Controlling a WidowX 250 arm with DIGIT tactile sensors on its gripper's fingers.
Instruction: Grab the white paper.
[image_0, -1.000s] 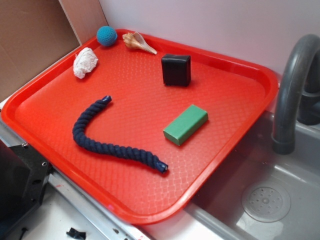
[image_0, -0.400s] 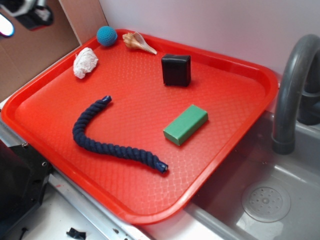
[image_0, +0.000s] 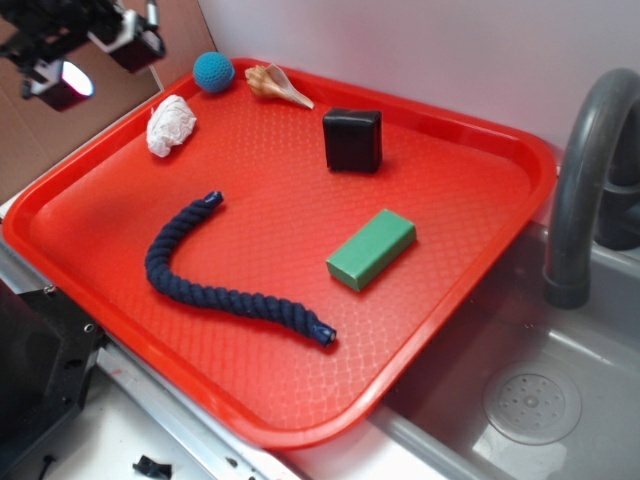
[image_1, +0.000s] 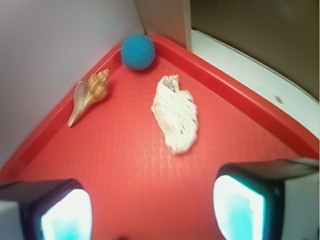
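Observation:
The white paper (image_0: 171, 126) (image_1: 175, 113) is a crumpled oblong wad lying in the far left corner of the red tray (image_0: 470, 150). My gripper (image_0: 85, 55) (image_1: 152, 210) hangs above the tray's left rim, up and to the left of the wad. It is open, with only bare red tray between its two glowing pads. In the wrist view the paper lies ahead of the fingers, a little right of centre, apart from them.
A teal ball (image_0: 213, 72) (image_1: 138, 51) and a beige seashell (image_0: 278, 85) (image_1: 90, 95) sit near the paper at the tray's far rim. A black box (image_0: 351, 139), green block (image_0: 371, 248) and dark blue rope (image_0: 225, 280) lie further along. A grey sink (image_0: 530, 400) and faucet (image_0: 585, 170) stand at right.
My gripper has come into the exterior view from the top left and moved right and down toward the paper. Nothing on the tray has moved.

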